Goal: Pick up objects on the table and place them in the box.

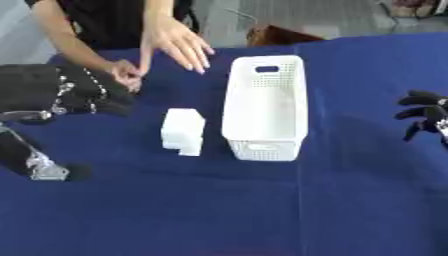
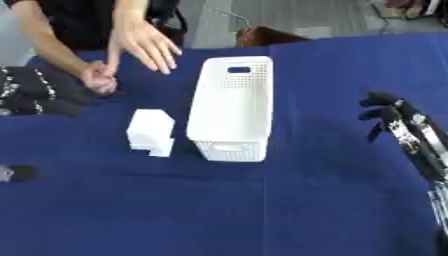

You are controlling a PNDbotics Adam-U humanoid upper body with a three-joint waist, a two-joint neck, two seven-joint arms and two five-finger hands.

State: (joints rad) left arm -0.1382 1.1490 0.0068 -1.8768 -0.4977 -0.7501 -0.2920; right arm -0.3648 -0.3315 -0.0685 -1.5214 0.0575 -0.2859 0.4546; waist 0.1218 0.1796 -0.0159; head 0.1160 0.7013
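White block (image 1: 183,131) on the blue table (image 1: 175,210), just beside the white box (image 1: 264,107), near and below the left hand's (image 1: 83,92) relaxed fingers; right hand (image 2: 394,116) well apart, fingers spread, empty

Your robot's left hand (image 1: 83,92) is black with little silver beads and a shiny silver joint, and its right hand (image 2: 391,114) has black fingers on a thin black-and-silver arm.

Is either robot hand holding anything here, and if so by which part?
Nothing is held. The left hand and right hand are both empty; the white block sits on the table beside the box.
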